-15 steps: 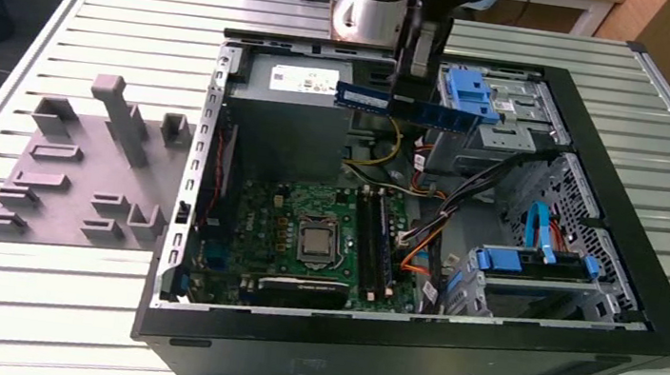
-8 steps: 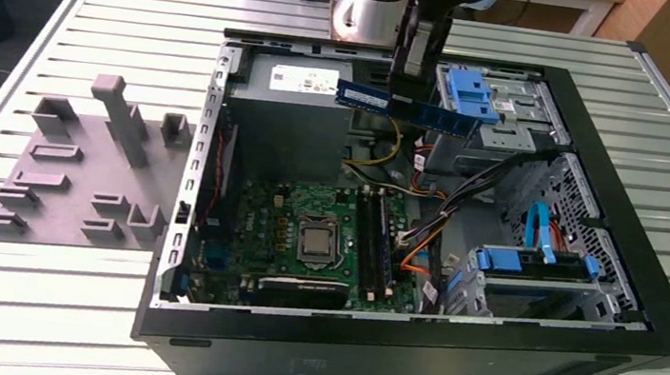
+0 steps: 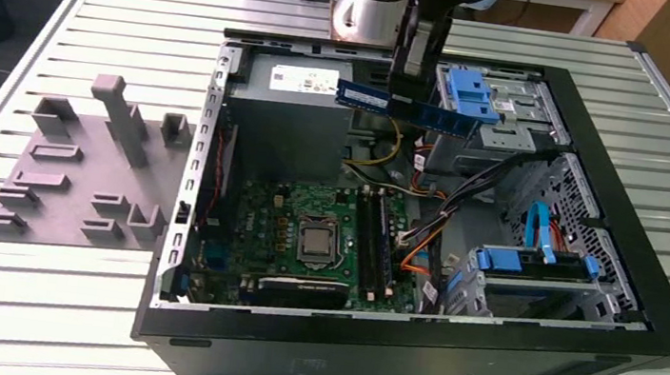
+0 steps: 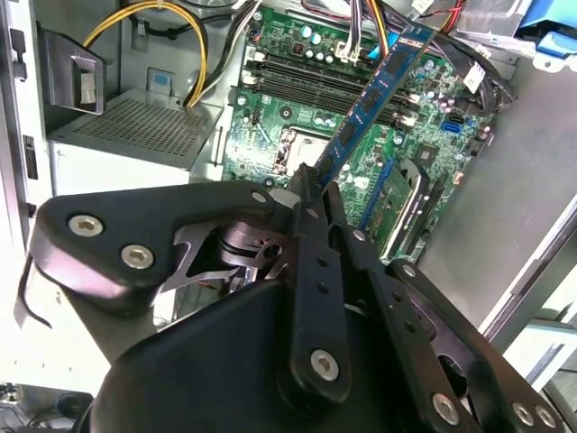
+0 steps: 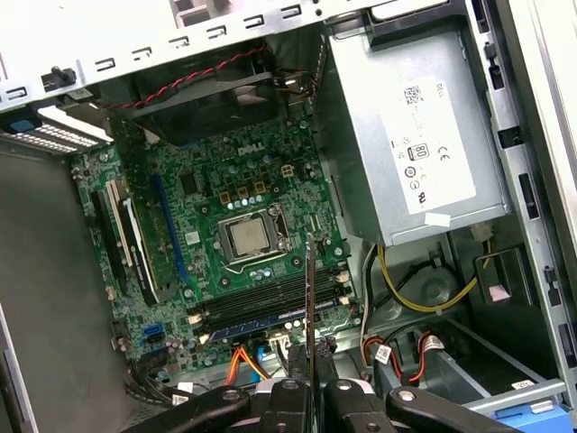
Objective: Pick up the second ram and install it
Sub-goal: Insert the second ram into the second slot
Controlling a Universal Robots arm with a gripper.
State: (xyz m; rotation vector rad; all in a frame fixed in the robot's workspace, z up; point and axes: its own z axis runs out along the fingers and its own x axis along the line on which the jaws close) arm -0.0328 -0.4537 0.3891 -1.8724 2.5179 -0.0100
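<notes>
Second ram (image 3: 365, 98): thin blue strip, level, aloft.

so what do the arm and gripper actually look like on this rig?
The arm has a silver-grey cylindrical section below a black one. In the second wrist view, the gripper is matte black, built of flat bar linkages with rounded ends, pinned with silver round-head screws, and narrows to two slim fingers.

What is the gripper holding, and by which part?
The second ram, clamped in the gripper by its upper long edge, around mid-length, in the air above the open computer case.
</notes>
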